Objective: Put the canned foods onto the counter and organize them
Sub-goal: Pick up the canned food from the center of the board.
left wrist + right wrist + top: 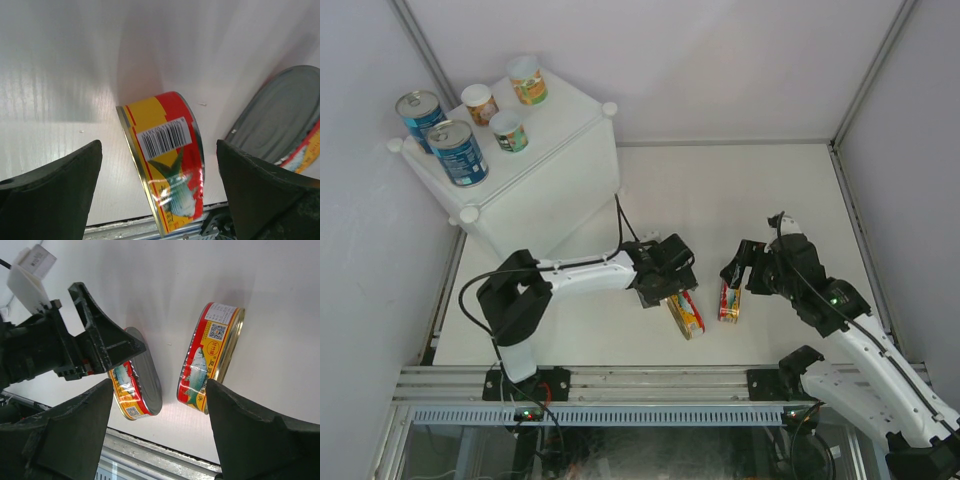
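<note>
The counter, a big white box, stands at the back left. On its top are two tall blue cans and three small cans. Two oval red-and-yellow tins stand on edge on the table. My left gripper is open, straddling one tin without touching it. My right gripper is open above the other tin, which lies near its right finger.
The two tins are a few centimetres apart near the table's front edge, by the metal rail. A black cable runs from the left arm toward the box. Grey walls enclose the table on three sides.
</note>
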Controlling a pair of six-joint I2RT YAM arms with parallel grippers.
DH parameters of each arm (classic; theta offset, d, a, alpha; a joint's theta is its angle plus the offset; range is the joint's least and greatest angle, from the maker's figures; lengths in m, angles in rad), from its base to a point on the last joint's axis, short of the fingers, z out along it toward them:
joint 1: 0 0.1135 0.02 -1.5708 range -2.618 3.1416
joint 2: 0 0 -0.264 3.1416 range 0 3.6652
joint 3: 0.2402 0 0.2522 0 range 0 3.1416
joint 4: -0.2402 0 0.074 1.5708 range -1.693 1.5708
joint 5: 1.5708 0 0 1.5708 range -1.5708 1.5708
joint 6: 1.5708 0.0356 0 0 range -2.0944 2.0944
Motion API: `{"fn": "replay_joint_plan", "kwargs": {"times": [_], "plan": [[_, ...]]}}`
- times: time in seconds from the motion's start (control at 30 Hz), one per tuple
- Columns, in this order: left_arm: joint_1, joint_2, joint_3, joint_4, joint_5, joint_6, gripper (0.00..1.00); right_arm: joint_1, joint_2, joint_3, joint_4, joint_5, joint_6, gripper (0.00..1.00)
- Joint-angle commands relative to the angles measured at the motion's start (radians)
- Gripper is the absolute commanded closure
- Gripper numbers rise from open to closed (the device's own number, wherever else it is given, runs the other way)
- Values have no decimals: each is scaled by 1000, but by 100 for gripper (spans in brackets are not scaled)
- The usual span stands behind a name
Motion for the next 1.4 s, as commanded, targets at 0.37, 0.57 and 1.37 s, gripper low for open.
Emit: {"fn": "replay_joint_plan", "kwargs": {"times": [0.37, 0.57, 1.37], "plan": [[11, 47, 15, 88, 55, 27, 25, -18, -6, -4, 37, -8, -21, 26], [11, 12, -41, 140, 72, 24, 60, -19, 0, -4, 40, -9, -8, 26], [51, -337, -57, 103, -164, 169, 100, 8, 35, 72, 98, -53, -12, 26]]}}
